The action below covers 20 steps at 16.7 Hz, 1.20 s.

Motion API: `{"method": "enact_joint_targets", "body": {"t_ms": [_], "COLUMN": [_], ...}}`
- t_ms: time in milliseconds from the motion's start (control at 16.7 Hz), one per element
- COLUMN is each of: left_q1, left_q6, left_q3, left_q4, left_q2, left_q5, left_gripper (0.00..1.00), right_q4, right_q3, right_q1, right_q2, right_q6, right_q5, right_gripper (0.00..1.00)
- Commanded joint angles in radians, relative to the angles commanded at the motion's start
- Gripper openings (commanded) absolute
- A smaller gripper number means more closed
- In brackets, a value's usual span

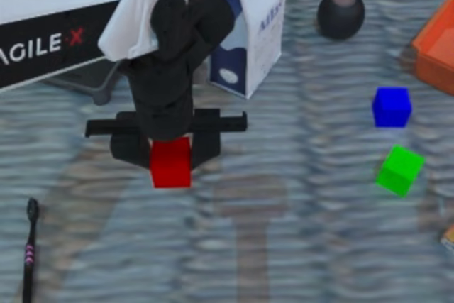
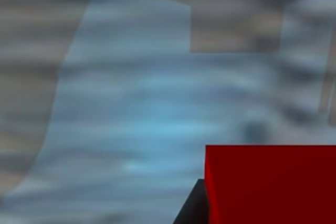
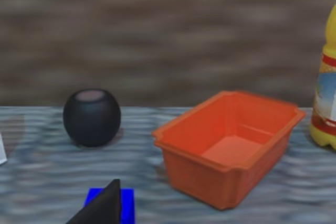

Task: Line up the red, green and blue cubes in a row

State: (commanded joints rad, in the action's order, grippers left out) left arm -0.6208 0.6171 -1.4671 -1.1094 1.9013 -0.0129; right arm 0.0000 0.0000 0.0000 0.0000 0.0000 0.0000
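- The small bright red matte cube is seen in the top view left of the bench's middle, gripped between the black fingers of the left gripper, whose jaws are pinched on it from either side.
- In the left wrist view, the same red cube fills a corner of the picture with one dark finger beside it, above the blue-grey rippled bench; whether the cube rests on the bench or is lifted cannot be told.
- The small deep blue matte cube is placed at the right side of the bench, and the small bright green matte cube lies near it, closer to the front edge and turned at an angle; the two are apart and not touching.
- Both are well apart from the red cube.
- A white and blue milk carton is stood at the back, just beside the left arm's wrist.
- A black rounded ball-shaped object is found to the carton's right.
- An orange plastic bin is set at the right edge, with a yellow bottle beside it in the right wrist view.
- A thin black toothbrush is laid at the front left.
- Of the right gripper, only one dark fingertip is shown, in front of the blue cube; the state of its jaws cannot be told.
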Motion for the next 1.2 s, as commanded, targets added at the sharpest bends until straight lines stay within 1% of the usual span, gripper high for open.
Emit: {"method": "enact_joint_targets", "body": {"t_ms": [300,660,780,960,1200], "left_q1": [0.004,0.002,0.001,0.001,0.001], "left_q6": [-0.005,-0.002,-0.002,-0.002,-0.002], "left_q3": [0.01,0.153,0.177,0.177,0.177], "left_q4": [0.017,0.231,0.259,0.26,0.26], "left_q2": [0.009,0.07,0.082,0.082,0.082], "left_q5": [0.0,0.0,0.001,0.001,0.001], "left_gripper": [0.0,0.0,0.0,0.0,0.3], "right_q4": [0.0,0.0,0.0,0.0,0.0], "right_q3": [0.0,0.0,0.0,0.0,0.0], "right_q1": [0.0,0.0,0.0,0.0,0.0], "right_q2": [0.0,0.0,0.0,0.0,0.0], "right_q6": [0.0,0.0,0.0,0.0,0.0], "right_q5": [0.0,0.0,0.0,0.0,0.0], "right_gripper": [1.0,1.0,1.0,1.0,1.0]}}
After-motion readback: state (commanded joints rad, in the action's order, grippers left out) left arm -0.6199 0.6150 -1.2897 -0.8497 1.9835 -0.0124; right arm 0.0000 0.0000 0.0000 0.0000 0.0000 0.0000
